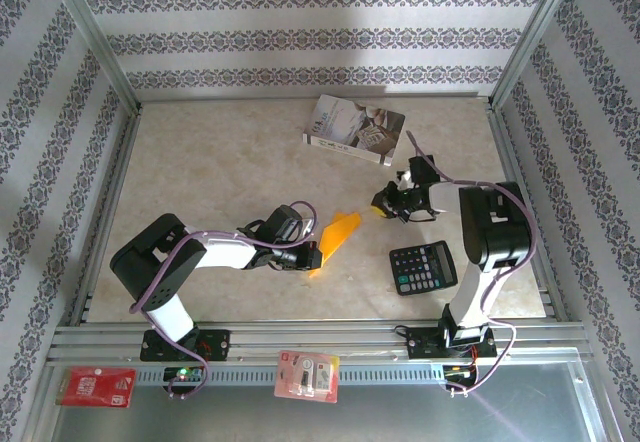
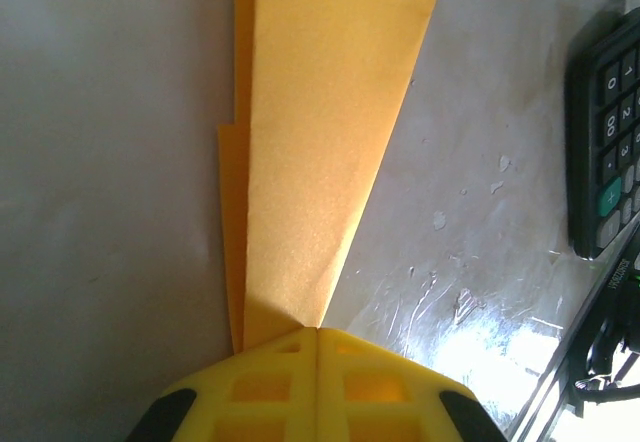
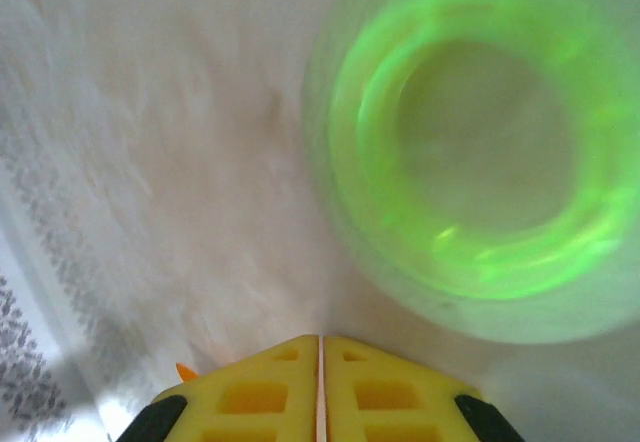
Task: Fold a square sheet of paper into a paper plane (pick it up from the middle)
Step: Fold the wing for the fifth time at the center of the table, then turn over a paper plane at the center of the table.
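Reference landmark: the black calculator [image 1: 423, 267], which lies flat on the counter [image 1: 220, 162].

1. The paper plane [image 1: 338, 236] sits to the left of the calculator, apart from it. I see a slim orange shape, narrow at its near end and widening toward the far end.
2. The left jaws are pressed together and pinch the narrow end of the paper plane. In the left wrist view the yellow fingers [image 2: 270, 382] meet with no gap, and the folded orange layers [image 2: 320, 142] fan out from their tips. The calculator [image 2: 608, 142] lies at the right edge of that view.
3. I cannot tell whether the plane rests on the counter or is lifted off it.
4. The right jaws hang just beyond the calculator's far left corner. Their yellow fingers [image 3: 260, 392] are slightly apart and grip nothing. A blurred green ring [image 3: 470, 152] lies ahead of them; I cannot identify it.
5. A grey-white book [image 1: 355, 130] lies well beyond the calculator, toward the back wall.
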You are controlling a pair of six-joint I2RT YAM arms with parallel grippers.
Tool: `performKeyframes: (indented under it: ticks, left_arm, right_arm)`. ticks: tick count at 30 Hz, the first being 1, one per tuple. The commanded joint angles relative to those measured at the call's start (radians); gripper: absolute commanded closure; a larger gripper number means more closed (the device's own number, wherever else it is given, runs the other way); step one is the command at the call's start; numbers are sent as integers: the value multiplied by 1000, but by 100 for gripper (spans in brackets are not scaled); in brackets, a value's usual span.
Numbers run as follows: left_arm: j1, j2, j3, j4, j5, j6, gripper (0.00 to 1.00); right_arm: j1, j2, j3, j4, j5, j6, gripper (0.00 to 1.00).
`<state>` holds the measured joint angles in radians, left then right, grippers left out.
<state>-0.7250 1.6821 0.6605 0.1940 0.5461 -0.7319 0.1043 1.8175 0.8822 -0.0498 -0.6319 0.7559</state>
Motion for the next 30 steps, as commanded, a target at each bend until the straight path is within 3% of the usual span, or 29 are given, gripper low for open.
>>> performKeyframes:
  ticks: [1,7,12,16,20,30]
  left_arm:
    - [7,-14,15,-99,-16,-35,93]
    - [38,-112,61,-61,-20,-73,64]
    - [177,-252,5,-135,-94,-58,54]
    - [311,-311,-24,-179,-92,-27,50]
    - [365,-328,-36,-162,-69,-14,50]
    - [375,-320,-67,-120,-35,-7,49]
  right_arm:
    - [13,-129,-42,27,64,-14,87]
    - [179,-372,-145,-106,298,-50,75]
    - [425,-474,-146,-220,620,-11,56]
    - [616,-407,-63,-269,814,43,38]
    - [738,-251,60,-323,929,81,25]
    - [826,7,266,-497,1131,79,19]
